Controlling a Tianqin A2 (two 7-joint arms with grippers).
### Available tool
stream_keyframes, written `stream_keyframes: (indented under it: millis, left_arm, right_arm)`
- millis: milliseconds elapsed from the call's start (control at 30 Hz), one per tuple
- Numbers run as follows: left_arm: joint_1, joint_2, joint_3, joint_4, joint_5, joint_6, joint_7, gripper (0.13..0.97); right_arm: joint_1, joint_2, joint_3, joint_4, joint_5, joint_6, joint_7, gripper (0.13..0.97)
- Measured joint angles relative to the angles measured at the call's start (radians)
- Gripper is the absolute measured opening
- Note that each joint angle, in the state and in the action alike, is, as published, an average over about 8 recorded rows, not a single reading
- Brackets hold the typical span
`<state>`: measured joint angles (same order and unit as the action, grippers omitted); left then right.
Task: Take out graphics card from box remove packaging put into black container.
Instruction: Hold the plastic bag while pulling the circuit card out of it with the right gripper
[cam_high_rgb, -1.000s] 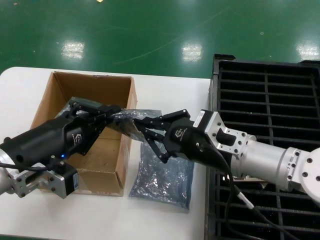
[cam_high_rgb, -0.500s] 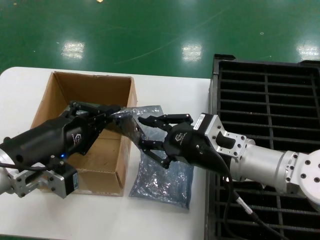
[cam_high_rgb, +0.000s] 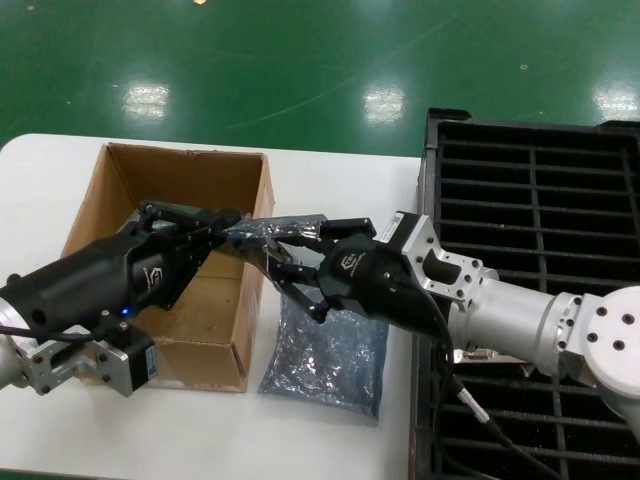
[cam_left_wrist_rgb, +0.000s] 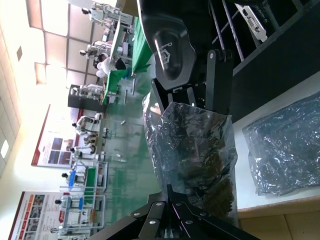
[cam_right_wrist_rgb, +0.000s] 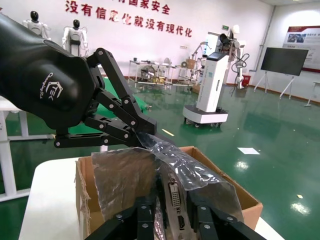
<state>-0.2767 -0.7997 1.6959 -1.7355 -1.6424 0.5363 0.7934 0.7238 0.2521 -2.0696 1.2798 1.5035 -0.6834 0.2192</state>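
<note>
The brown box (cam_high_rgb: 112, 185) stands open on the white table. Above its right wall a graphics card (cam_right_wrist_rgb: 175, 196) hangs in its crinkly grey-blue packaging (cam_high_rgb: 252, 233); its silver bracket and white port show in the right wrist view. My left gripper (cam_high_rgb: 232, 232) reaches over the box and is shut on the bag's edge (cam_left_wrist_rgb: 172, 192). From the right, my right gripper (cam_high_rgb: 275, 253) has its fingers (cam_right_wrist_rgb: 145, 212) part open on both sides of the bagged card's bracket. The black container (cam_high_rgb: 540, 190) lies to the right.
A second, flat anti-static bag (cam_high_rgb: 325, 355) lies on the table (cam_high_rgb: 60, 160) between the box and the container, under my right gripper. My right arm stretches across the container's left edge. A cable hangs from it.
My right gripper moved left toward the box and widened from shut to part open around the bagged card. The left gripper kept its hold and did not move.
</note>
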Motion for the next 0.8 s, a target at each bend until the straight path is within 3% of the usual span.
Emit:
stream_keyframes:
  millis: [233, 800]
  left_arm:
    - [0.0, 0.0, 0.0, 0.0, 0.0, 0.0, 0.0, 0.14]
    - [0.0, 0.0, 0.0, 0.0, 0.0, 0.0, 0.0, 0.14]
  right_arm:
    - [0.002, -0.009, 0.0, -0.013, 0.009, 0.005, -0.006, 0.223]
    - [-0.057, 0.075, 0.016, 0.14, 0.008, 0.002, 0.039, 0.187]
